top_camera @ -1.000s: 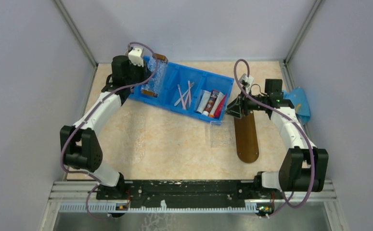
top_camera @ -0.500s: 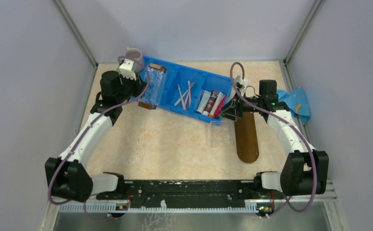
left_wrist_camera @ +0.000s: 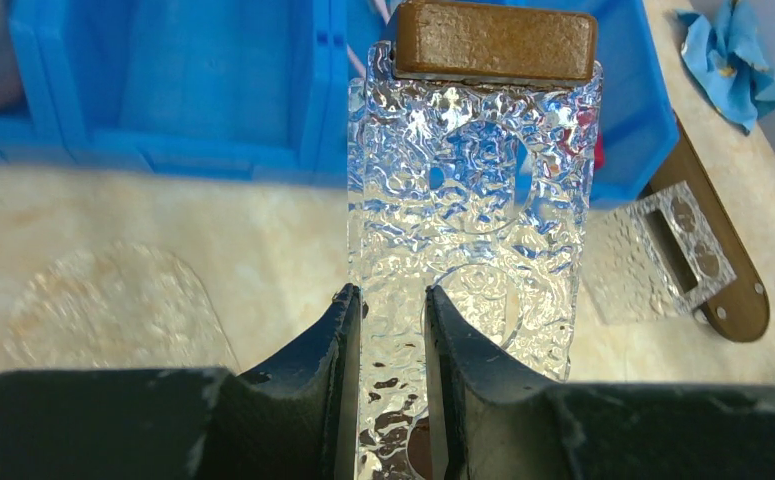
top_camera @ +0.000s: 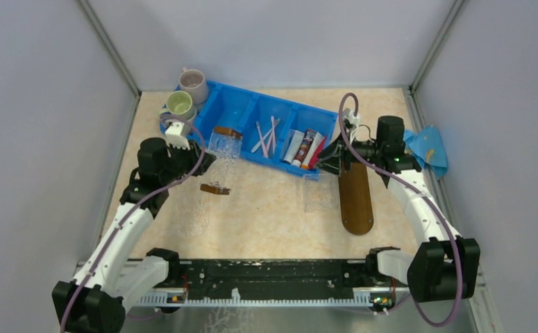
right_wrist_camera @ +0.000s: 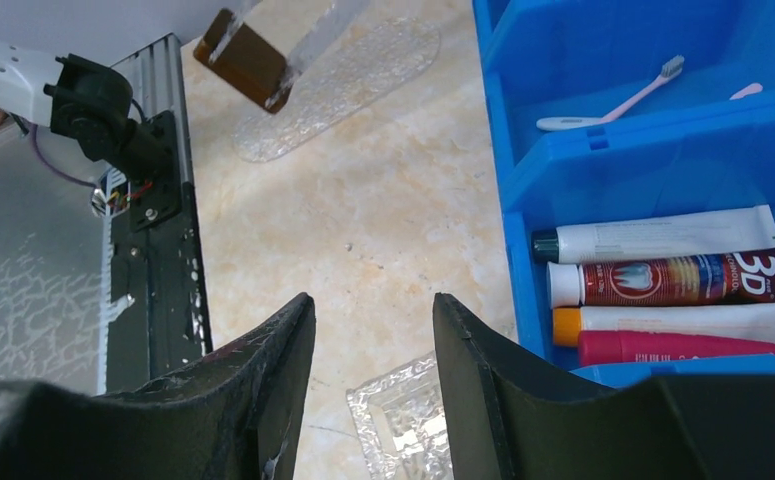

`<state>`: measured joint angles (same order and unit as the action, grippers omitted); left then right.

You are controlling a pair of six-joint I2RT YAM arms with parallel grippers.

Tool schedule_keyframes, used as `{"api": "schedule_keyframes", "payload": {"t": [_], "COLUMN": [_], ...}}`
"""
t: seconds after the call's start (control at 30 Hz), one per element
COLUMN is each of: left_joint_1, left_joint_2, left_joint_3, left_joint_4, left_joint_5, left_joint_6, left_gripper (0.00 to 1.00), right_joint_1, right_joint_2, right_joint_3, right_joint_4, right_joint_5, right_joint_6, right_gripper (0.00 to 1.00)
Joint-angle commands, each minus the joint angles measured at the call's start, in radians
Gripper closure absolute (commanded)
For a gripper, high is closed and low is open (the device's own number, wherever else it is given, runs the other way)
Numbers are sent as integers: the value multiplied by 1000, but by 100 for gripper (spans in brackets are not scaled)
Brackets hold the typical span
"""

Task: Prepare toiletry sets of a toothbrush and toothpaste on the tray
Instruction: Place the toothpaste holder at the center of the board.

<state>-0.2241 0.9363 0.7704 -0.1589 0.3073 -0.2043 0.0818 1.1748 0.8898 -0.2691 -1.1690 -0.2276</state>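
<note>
1. Left gripper (left_wrist_camera: 391, 295): pinched almost closed on the long side edge of a clear textured panel (left_wrist_camera: 473, 190), with a brown block (left_wrist_camera: 495, 42) on the far end. Held in the air just in front of the blue bin (top_camera: 252, 114). Thin slick grip with a long overhang, so likely to pivot or slip out on a fast swing.
2. Could also clip the bin's front wall, or the three mugs (top_camera: 180, 104) at its left end, on a careless sweep.
3. Right gripper (right_wrist_camera: 373, 305): part open, nothing held, hovering at the bin's near wall beside the toothpaste tubes (right_wrist_camera: 663, 290). Tubes packed side by side and touching, so easy to grab two or shove a neighbour.
4. Toothbrushes (top_camera: 266, 137): thin and crossed in the middle compartment. Prone to a missed pinch.
5. Tray (top_camera: 357, 201): on the table right of centre, far end under the right wrist, no brush or tube on it yet.
6. Clear perforated plate (top_camera: 318, 194) at the tray's left edge; beside or overlapping, cannot tell. Clear oval sheet (top_camera: 196, 205) left of centre. Both hard to see, so a snag hazard on any set-down.
7. Surface: flat beige marbled tabletop (top_camera: 273, 215).
8. Room: plain grey walls (top_camera: 273, 41) on three sides, metal posts in the corners, crumpled blue cloth (top_camera: 429, 147) at the right edge.
</note>
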Motion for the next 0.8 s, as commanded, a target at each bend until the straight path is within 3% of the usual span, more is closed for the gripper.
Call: {"api": "schedule_keyframes", "payload": {"t": [0.0,0.3,0.77], "left_joint_1": [-22,-95,-257], "left_joint_2": [-82,-132,123], "left_joint_3": [-74,-175,-127], "left_joint_4": [-39,-114,-121], "left_joint_5": [-20,-182,-490], "left_joint_6": [-98,-177,-272], "left_gripper": [91,92,91], "right_joint_1": [8,9,10], "right_joint_2": [-49,-82,-100], "right_joint_3": [-8,-24,-37], "right_joint_4": [70,99,116], "right_joint_5": [-20,-21,-21], "right_joint_6": [36,64,73], "right_gripper": [52,52,52]}}
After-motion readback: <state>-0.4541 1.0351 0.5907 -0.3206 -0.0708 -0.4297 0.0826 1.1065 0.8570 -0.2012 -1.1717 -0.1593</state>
